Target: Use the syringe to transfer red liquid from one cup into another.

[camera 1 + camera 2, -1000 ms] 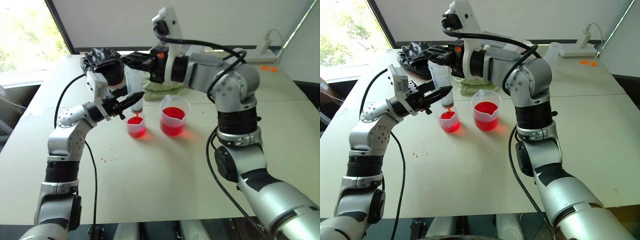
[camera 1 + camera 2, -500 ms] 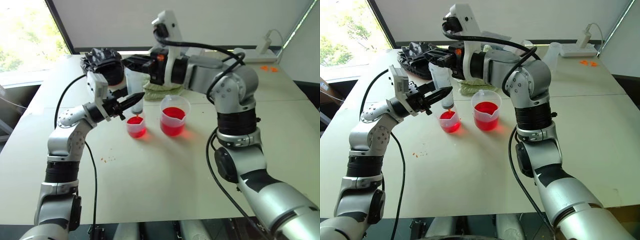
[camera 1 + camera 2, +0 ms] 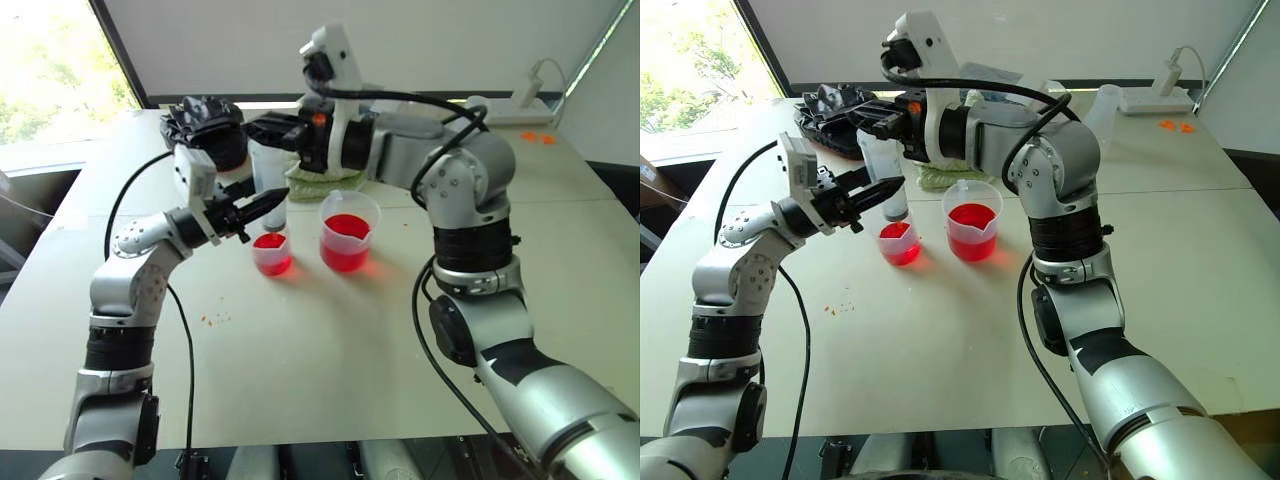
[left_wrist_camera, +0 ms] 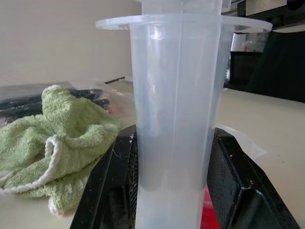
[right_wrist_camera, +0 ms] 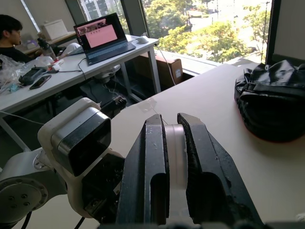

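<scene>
The clear syringe [image 3: 268, 178] stands upright with its tip just above the smaller clear cup [image 3: 272, 253], which holds some red liquid. My left gripper [image 3: 262, 204] is shut on the syringe barrel [image 4: 174, 119] low down, one black finger on each side. From the right, my right gripper [image 3: 262, 129] is shut on the white plunger [image 5: 175, 143] at the syringe's top. The larger beaker [image 3: 349, 232] stands to the right of the small cup, about half full of red liquid [image 3: 346, 247].
A green towel [image 3: 318, 180] lies behind the cups and a black bag [image 3: 205, 124] sits at the table's back left. A white plug strip [image 3: 530, 95] and orange bits [image 3: 540, 137] are at the back right. A person sits at a desk with a laptop [image 5: 107, 38].
</scene>
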{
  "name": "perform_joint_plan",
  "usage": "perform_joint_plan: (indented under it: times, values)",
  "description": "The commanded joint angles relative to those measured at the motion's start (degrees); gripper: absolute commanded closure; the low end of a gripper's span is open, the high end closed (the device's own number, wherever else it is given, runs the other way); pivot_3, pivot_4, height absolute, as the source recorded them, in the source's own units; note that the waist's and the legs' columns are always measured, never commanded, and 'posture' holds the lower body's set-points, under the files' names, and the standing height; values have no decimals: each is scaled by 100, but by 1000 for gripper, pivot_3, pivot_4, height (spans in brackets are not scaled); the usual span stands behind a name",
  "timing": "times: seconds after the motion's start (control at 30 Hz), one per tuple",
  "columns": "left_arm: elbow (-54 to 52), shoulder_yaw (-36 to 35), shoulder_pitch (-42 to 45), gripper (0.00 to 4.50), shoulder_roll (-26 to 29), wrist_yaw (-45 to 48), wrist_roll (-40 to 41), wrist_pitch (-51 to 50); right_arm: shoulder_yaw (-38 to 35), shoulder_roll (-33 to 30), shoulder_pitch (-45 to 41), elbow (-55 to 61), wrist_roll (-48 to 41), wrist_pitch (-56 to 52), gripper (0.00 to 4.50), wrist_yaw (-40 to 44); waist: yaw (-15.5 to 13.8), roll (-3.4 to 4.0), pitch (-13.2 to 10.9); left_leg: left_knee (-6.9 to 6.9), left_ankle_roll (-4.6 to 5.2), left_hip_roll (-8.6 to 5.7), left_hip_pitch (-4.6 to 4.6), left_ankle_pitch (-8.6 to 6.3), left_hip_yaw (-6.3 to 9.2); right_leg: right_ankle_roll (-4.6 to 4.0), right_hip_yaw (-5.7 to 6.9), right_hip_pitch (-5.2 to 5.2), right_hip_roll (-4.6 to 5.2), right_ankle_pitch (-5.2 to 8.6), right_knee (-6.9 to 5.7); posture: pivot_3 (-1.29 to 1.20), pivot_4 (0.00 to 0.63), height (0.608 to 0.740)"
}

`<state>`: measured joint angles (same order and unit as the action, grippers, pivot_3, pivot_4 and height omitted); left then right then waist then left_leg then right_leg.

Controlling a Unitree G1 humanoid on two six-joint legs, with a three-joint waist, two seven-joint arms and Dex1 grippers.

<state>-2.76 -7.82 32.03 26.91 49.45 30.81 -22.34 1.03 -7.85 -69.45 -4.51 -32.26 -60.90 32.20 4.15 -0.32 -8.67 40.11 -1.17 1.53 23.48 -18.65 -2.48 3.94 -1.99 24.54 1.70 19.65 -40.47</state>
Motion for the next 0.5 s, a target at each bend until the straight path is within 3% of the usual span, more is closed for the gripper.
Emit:
perform_joint_plan:
  times: [0.03, 0.33, 0.5]
  values:
    - [-275, -597, 220, 3105, 143, -509, 176, 36, 441, 192, 113, 158, -341, -364, 4456, 451, -3, 0, 0, 0, -1, 0, 0, 1, 0, 0, 0, 0, 0, 0, 0, 0, 150, 724]
    - [-428, -671, 122, 3105, 247, -669, 254, -30, 368, 204, -1, 68, -320, -255, 4456, 546, -3, 0, 0, 1, -1, -1, 0, 1, 1, 0, 1, 0, 1, 0, -1, 0, 150, 724]
    - [-457, -633, 42, 3105, 259, -698, 268, 11, 344, 204, -95, -28, -231, -139, 2238, 589, -1, 0, 0, 0, -2, -1, 0, 1, 1, 0, 1, 0, 0, 0, -1, 0, 150, 724]
